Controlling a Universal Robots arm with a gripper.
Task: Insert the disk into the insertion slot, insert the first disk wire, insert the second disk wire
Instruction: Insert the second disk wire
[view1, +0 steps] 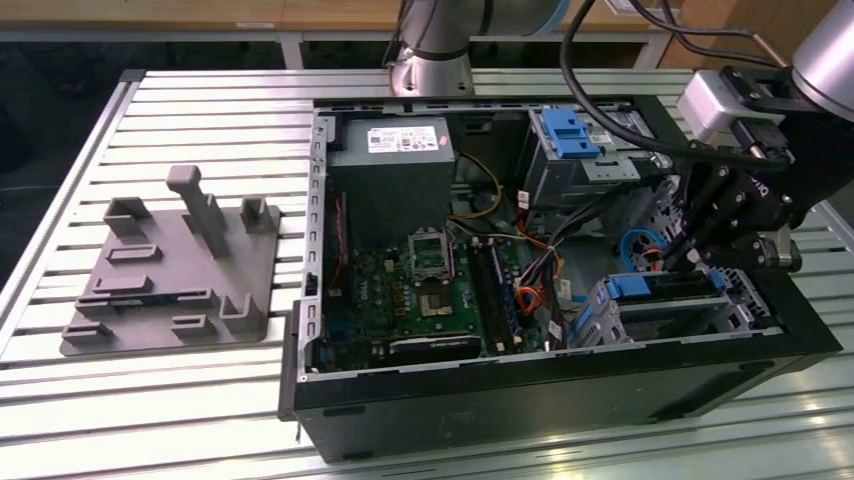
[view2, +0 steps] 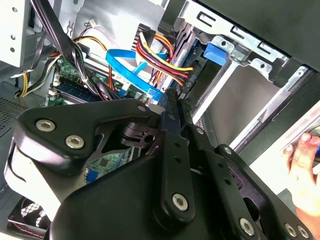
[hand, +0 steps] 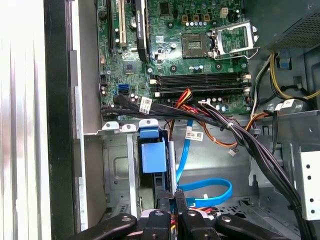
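Observation:
The disk (view1: 663, 287), in its blue carrier (hand: 152, 156), lies inside the insertion slot (view1: 747, 305), a grey perforated bay at the case corner on the exterior view's right. My gripper (view1: 694, 255) hangs beside the disk's outer end. In both wrist views its fingers (hand: 165, 202) stand pressed together, and the gripper (hand: 173, 196) pinches the end of a flat blue disk wire (hand: 206, 186). That wire (view2: 131, 64) loops back toward the motherboard. A red, yellow and black wire bundle (view2: 162, 52) hangs beside the gripper (view2: 172, 97).
The open black case (view1: 534, 400) lies on a slatted metal table (view1: 200, 400). A taller grey cage with a blue latch (view1: 571, 135) stands behind the slot. Black cable bundles (hand: 240, 135) cross the motherboard (hand: 190, 55). A grey fixture block (view1: 174, 265) sits apart. A person's hand (view2: 300, 155) rests outside the case.

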